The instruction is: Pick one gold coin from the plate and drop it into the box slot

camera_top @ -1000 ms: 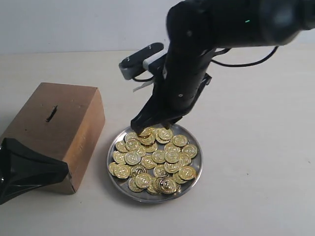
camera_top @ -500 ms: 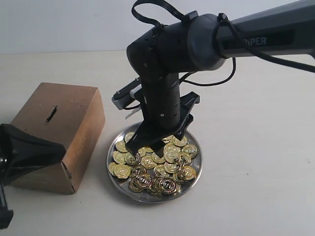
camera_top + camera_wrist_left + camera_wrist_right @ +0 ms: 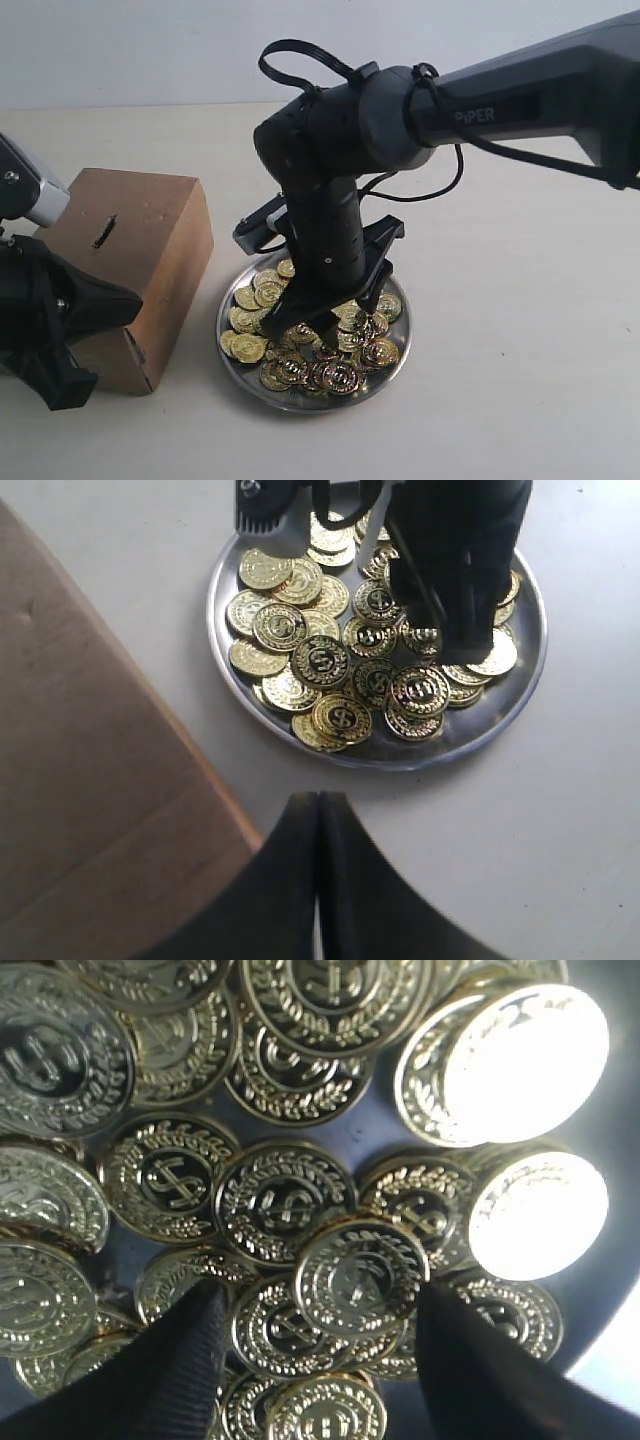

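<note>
The silver plate (image 3: 300,405) holds a heap of gold coins (image 3: 250,348) to the right of the brown box (image 3: 150,240), whose dark slot (image 3: 103,233) is on its top face. My right gripper (image 3: 322,318) points down into the plate, open, its fingertips among the coins. In the right wrist view the coins (image 3: 285,1205) fill the frame, and one raised coin (image 3: 362,1278) lies between the open right gripper's (image 3: 322,1295) fingers, neither visibly pressing it. My left gripper (image 3: 318,798) is shut and empty, held well above the table near the box (image 3: 80,730), short of the plate (image 3: 440,755).
The pale tabletop (image 3: 520,330) stretches around the plate and box. The right arm's black body (image 3: 460,550) rises over the far half of the plate in the left wrist view. The left arm (image 3: 50,320) sits against the box's near left side.
The right gripper came down into the coin heap and its jaws went from shut to open. The left arm shifted and sank slightly at the box's front left.
</note>
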You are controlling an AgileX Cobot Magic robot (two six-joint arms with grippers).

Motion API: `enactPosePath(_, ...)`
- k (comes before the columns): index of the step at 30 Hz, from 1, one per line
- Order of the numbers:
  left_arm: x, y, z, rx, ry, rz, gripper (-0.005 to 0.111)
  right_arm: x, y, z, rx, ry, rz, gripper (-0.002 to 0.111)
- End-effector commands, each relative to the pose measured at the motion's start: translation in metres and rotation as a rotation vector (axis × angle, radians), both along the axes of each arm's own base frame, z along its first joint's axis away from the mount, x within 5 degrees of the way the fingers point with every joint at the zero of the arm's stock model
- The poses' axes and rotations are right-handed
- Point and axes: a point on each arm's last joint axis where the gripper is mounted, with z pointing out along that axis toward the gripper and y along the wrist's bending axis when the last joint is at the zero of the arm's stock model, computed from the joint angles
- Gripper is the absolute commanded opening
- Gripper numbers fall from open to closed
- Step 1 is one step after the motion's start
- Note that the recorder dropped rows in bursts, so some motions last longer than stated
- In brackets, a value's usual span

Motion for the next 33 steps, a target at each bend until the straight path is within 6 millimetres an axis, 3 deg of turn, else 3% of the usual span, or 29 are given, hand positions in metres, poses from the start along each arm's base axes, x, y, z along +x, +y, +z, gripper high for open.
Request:
enactPosePath(1,0.001,-0.001,0.001,-0.006,-0.001,0.007,0.000,0.001,0.001,-0.001,0.005,0.000,0.019,0.054)
enactPosePath(33,0.000,-0.002,0.001,-0.015,0.010,0.002,0.000,0.018,-0.011,-0.001,0.078,0.006,-0.021,0.051)
